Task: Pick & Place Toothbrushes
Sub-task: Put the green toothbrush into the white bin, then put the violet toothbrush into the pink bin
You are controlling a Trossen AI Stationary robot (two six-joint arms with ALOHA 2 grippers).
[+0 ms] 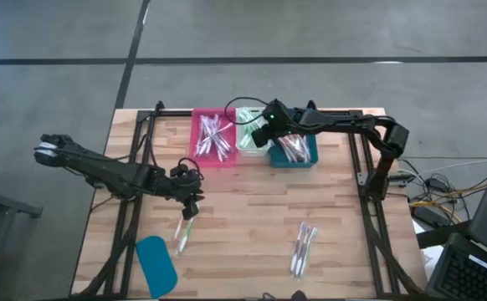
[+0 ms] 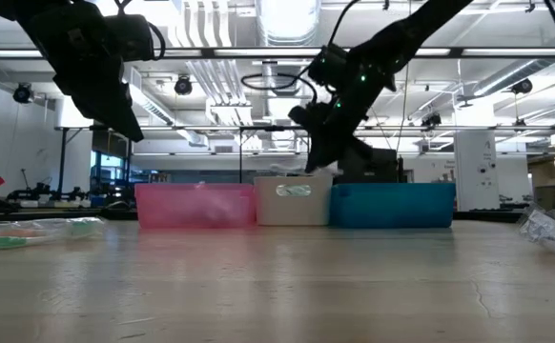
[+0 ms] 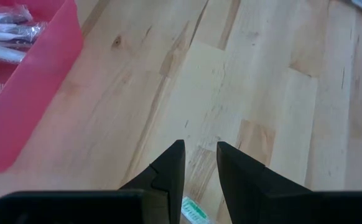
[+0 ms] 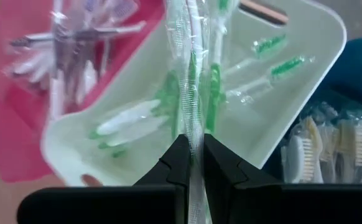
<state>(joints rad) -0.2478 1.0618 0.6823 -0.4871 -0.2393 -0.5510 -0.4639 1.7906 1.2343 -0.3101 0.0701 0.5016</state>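
Right claw (image 4: pixel 194 155) clamped on a wrapped green toothbrush (image 4: pixel 193 81) above the pale bin (image 4: pixel 305 56); lower, then release. Left claw (image 3: pixel 199 163), slightly apart, hovers over table (image 3: pixel 268 81).

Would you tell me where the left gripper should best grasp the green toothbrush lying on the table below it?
Probably mid-handle, from straight above. The green toothbrush lies flat on the wooden table, its length running toward the front edge, so the left gripper would close across the thin shaft, avoiding its neighbour beside it.
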